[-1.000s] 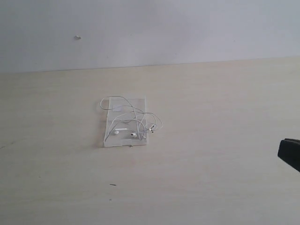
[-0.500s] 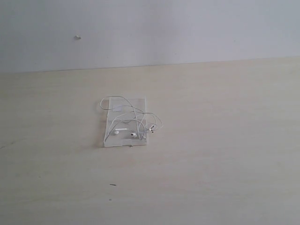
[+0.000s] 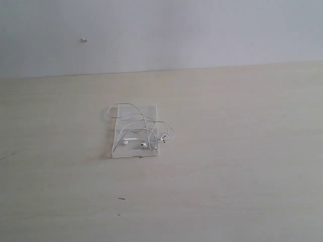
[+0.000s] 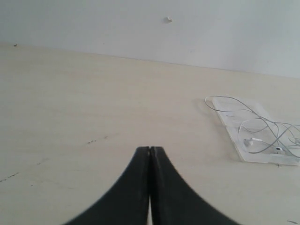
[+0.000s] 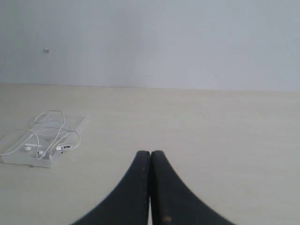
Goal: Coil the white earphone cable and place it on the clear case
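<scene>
- Claws both pressed shut and empty: left gripper (image 4: pixel 150 149), right gripper (image 5: pixel 150 153).
- Since a second ago, the right gripper has slipped out of the exterior view, backing away.
- Loosely looped, the white earphone cable (image 3: pixel 144 128) lies on the clear case (image 3: pixel 133 154); the task looks done.

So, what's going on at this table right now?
Nothing is being handled. The white earphone cable lies in loose loops on the clear case, which sits on the table. One loop reaches past the case's edge. The left gripper and right gripper are both shut, empty and well away from it.
</scene>
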